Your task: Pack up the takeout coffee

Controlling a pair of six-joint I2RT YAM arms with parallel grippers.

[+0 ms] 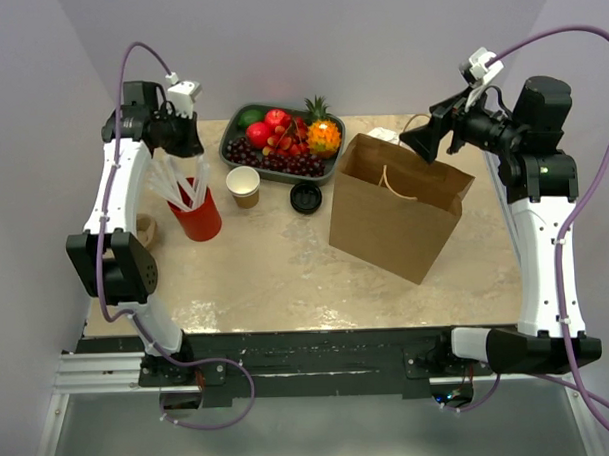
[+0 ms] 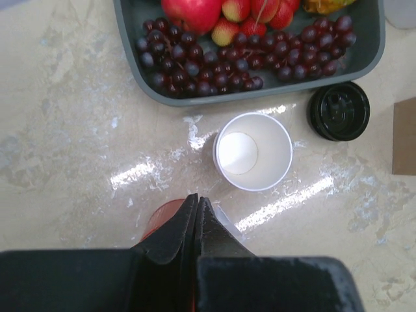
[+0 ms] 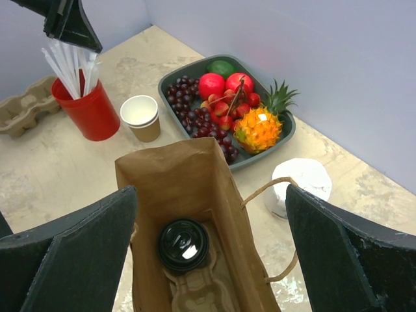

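Inside paper bag point(image 3: 170, 170), takeout coffee point(image 3: 184, 244) — only black top vis., R fingers point(image 3: 71, 253) spread wide, L fingers point(image 2: 181, 229) pressed together

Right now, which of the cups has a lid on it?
The black-lidded cup inside the paper bag, seated in the cardboard carrier. The brown paper cup by the fruit tray stands open, and the red cup holds straws.

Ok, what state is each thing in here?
paper bag: standing, mouth open.
takeout coffee: lidded, upright inside the paper bag.
spare cup: upright, unlidded, empty.
loose lid: lying flat, on no cup.
red cup: upright, holding straws.
left gripper: shut, empty.
right gripper: open, above the paper bag.
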